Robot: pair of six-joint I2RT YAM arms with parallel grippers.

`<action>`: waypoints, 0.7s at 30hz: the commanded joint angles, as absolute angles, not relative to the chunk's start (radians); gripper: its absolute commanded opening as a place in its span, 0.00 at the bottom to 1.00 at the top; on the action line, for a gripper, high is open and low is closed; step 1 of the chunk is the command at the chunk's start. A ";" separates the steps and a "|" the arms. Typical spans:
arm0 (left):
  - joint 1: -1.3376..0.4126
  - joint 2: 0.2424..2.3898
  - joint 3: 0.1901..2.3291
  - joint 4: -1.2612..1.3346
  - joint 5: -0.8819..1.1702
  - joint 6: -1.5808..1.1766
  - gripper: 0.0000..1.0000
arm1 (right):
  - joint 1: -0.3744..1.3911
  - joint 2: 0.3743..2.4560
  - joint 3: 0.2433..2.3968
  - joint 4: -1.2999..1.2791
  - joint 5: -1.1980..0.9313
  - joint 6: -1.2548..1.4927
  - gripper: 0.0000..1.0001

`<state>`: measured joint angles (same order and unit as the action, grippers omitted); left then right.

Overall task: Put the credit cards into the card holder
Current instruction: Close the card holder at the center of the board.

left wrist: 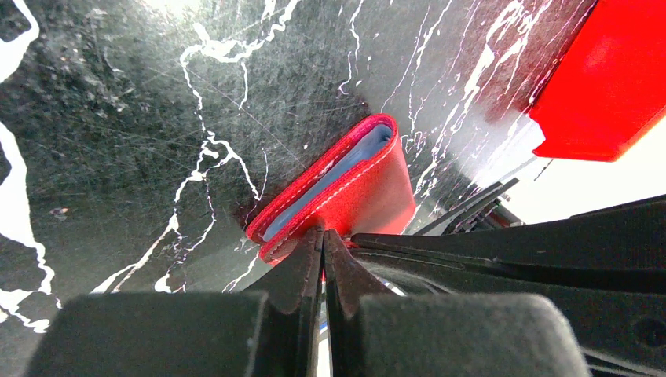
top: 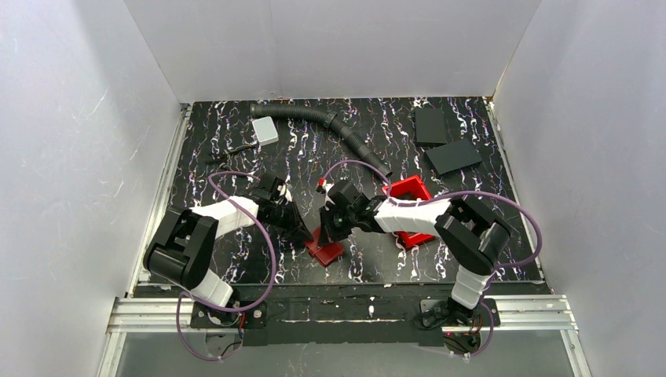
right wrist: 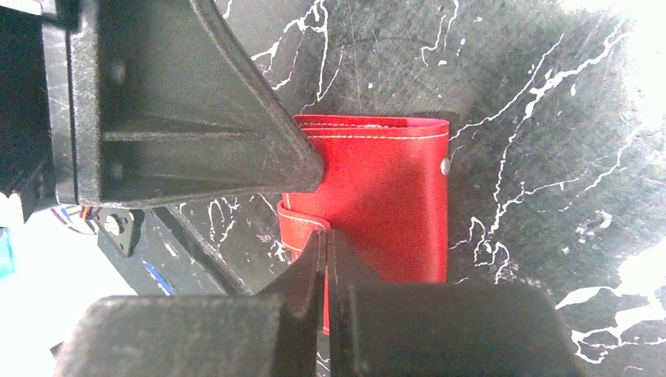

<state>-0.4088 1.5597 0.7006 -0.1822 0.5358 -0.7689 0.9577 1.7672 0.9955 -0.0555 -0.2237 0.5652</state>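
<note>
Both grippers clenched at the card holder, lower centre of the top view.

Card holder [top: 324, 250] lies on the table [top: 377, 126], near the red bin [top: 408, 185]. In the left wrist view the pale blue credit cards [left wrist: 334, 174] sit in its fold with their edges showing. Left gripper [left wrist: 323, 239] has its tips pressed to a thin seam, touching the holder's near edge. Right gripper [right wrist: 327, 243] is the same, tips at the clasp tab [right wrist: 302, 226]. You cannot tell whether either one nips leather. Likely risk: two arms crowd one small wallet, and the left finger bears on its edge in the right wrist view. A push or lift could skid it, spring the fold and spill cards, or knock the fingers together.
</note>
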 commanded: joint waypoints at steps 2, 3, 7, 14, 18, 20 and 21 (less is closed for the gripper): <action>-0.410 1.552 0.675 -0.239 0.497 -0.734 0.00 | 0.910 1.843 0.915 -0.081 -0.067 0.503 0.01; -0.410 1.552 0.674 -0.238 0.497 -0.732 0.00 | 0.909 1.854 0.912 -0.085 -0.064 0.499 0.01; -0.410 1.553 0.673 -0.239 0.497 -0.725 0.00 | 0.893 1.887 0.862 -0.028 -0.088 0.514 0.01; -0.410 1.555 0.675 -0.247 0.499 -0.714 0.00 | 0.857 1.894 0.763 0.061 -0.118 0.536 0.01; -0.410 1.558 0.676 -0.250 0.500 -0.709 0.00 | 0.841 1.866 0.727 0.070 -0.142 0.545 0.01; -0.410 1.555 0.674 -0.250 0.499 -0.708 0.00 | 0.841 1.856 0.720 0.066 -0.139 0.542 0.01; -0.410 1.555 0.674 -0.249 0.500 -0.709 0.00 | 0.841 1.852 0.721 0.059 -0.134 0.535 0.01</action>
<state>-0.4088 1.5597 0.7002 -0.1795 0.5392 -0.7475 0.8764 1.7802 0.8089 0.2962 -0.3813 0.6472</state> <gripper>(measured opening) 0.009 0.029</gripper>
